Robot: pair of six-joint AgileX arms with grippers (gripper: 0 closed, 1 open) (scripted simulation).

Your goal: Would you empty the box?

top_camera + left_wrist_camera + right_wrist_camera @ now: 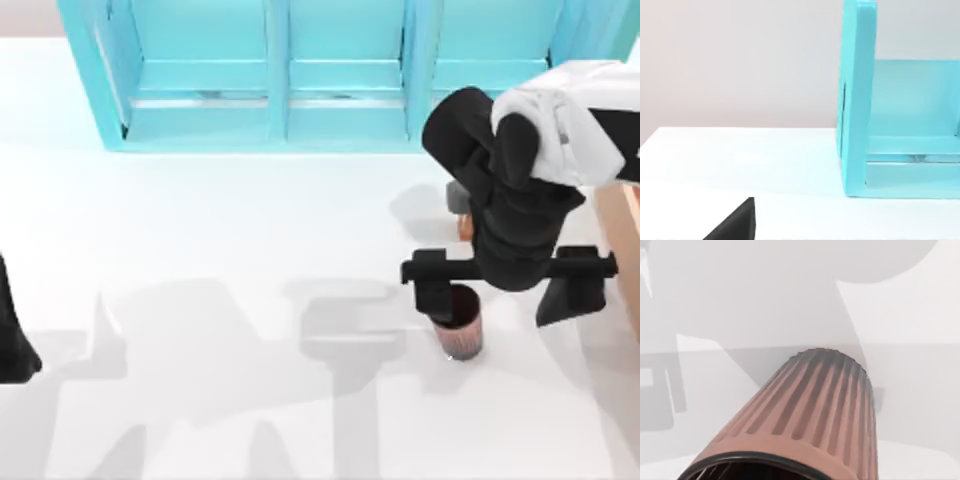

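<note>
At the left edge of the table (200, 240), the left arm (12, 345) is sitting parked, with just a dark part of it showing low in the top view. Its wrist camera is looking across the white surface toward the left end wall of the shelf (857, 100), and a black corner of its own gripper (737, 222) is poking into view. I cannot tell how that gripper is set.

Along the far side, the turquoise shelf is standing with its 3 compartments facing the arms.

Right of center, the right arm (540, 130) is reaching in from the upper right, and the right gripper (508, 295) is hanging over the table with its crossbar level. Its 2 fingers are spreading wide apart, 1 at each end of the bar. The left finger (436, 300) is overlapping the rim of the cup (461, 325), a ribbed reddish-brown one standing upright on the table. In the right wrist view the cup (810, 410) is looming close, its ridged wall and dark rim plain. No grip on the cup is visible.

At the far right edge, the box (622, 235) is showing as a tan wall strip, beside the gripper's right finger.
</note>
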